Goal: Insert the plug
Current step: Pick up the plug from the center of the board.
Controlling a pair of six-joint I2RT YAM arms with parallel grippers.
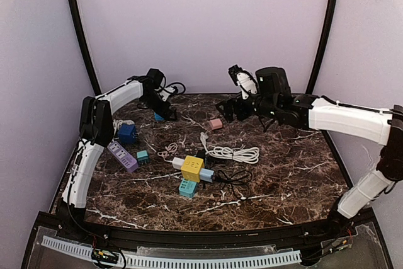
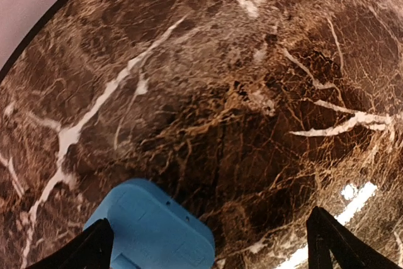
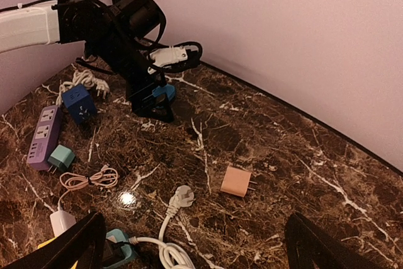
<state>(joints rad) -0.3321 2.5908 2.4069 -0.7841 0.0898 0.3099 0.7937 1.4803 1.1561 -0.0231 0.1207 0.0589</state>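
Lying on marble (image 2: pixel 220 92), rounded light-blue plug (image 2: pixel 151 231), left pincer (image 2: pixel 211 244) spread, right pincer (image 3: pixel 195 244) spread

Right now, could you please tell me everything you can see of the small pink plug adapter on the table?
The pink plug adapter is a small, squarish block with rounded edges, in what looks like matte peach-pink plastic. Two short metal prongs stick out of one side, toward the right in the right wrist view. It lies flat on the dark marbled table, toward the far middle. The white cable's plug lies nearest but apart; only the table touches the adapter.
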